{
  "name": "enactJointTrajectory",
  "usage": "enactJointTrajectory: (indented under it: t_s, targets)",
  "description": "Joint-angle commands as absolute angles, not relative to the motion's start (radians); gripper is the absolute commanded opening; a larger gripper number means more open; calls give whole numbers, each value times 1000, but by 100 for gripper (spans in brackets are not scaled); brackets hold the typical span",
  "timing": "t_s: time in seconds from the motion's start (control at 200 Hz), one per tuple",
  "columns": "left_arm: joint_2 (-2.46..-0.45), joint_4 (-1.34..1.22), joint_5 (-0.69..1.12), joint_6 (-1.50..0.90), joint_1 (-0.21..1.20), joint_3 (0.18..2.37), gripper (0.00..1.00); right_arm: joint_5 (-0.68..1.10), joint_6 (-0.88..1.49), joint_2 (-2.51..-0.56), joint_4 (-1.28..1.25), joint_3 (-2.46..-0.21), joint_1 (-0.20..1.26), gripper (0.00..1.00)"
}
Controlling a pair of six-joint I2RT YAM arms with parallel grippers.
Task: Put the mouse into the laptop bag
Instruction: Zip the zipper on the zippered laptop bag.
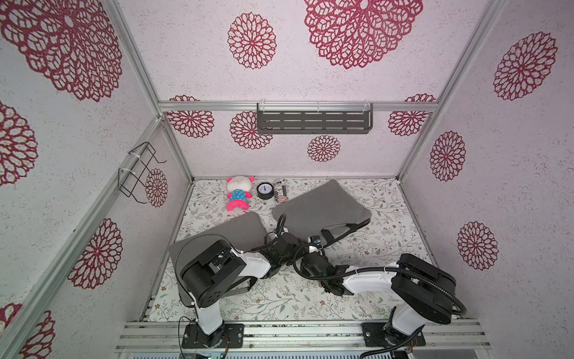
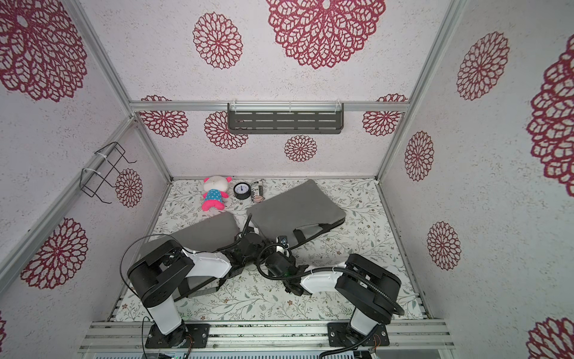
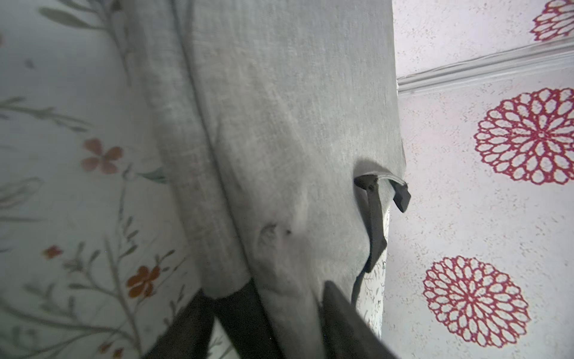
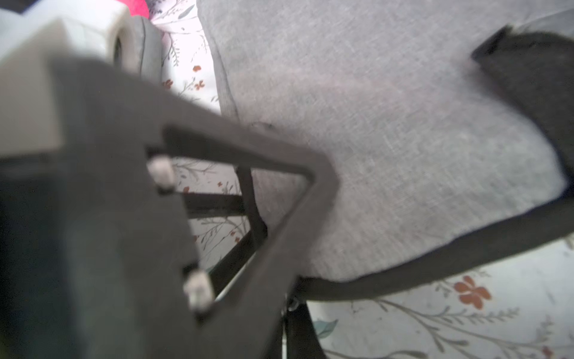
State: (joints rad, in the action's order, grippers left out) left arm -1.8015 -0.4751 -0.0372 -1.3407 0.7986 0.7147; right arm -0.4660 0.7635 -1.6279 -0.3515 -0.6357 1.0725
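- We look for the mouse in every picture and we cannot find it
- No mouse lies out on the bare parts of the flowery table point(image 1: 388, 248), so we think it may be inside the bag already, or hidden under the arms; we cannot tell which
- The laptop bag point(image 1: 323, 206) is the big grey one lying flat, just right of the middle in both top views
- A second grey bag point(image 1: 236, 231) lies left of the middle, partly under the left arm
- Both grippers meet at the lower left corner of the laptop bag, in the middle of the frame
- The left gripper point(image 1: 281, 244) sits right at that corner
- In the left wrist view its two dark fingers point(image 3: 341, 323), at the bottom of the frame, stand a bit apart with grey cloth between them; we cannot tell if they squeeze the cloth or only sit around it
- The right gripper point(image 1: 313, 248) has its fingers pressed together, close to the black edge point(image 4: 403, 273) of the bag; that view is blurry, so we cannot tell if something thin is pinched there
- We think what is left is to make sure the mouse is inside and then let go of the bag
- A plush toy point(image 1: 237, 194), a round dial point(image 1: 265, 190) and a small can point(image 1: 281, 194) sit along the top edge of the table, well apart from the grippers
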Motion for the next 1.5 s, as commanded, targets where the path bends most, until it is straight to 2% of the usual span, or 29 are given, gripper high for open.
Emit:
enactJointTrajectory:
  t_s: [0.0, 0.07, 0.29, 0.56, 0.981, 1.216, 1.496]
  targets:
    - [-1820, -564, -76, -1352, 793, 703, 11, -454, 812, -1623, -411, -609, 1092, 0]
    - [-1822, -582, -94, -1353, 784, 687, 6, -465, 830, -1621, -389, -598, 1087, 0]
    - [-1746, -577, -111, -1334, 735, 630, 0, -499, 925, -1542, -197, -561, 977, 0]
    - [-1646, -404, -106, -1258, 680, 683, 0, -408, 970, -1410, -113, -434, 659, 0]
    - [-1528, -154, -123, -1136, 472, 727, 0, -209, 897, -1163, -31, -326, 217, 0]
    - [-1566, -105, -115, -1084, 395, 795, 0, -164, 874, -1110, 11, -312, 125, 0]
    - [-1774, 0, -38, -1040, 380, 1119, 0, -122, 880, -966, 69, -281, 132, 0]
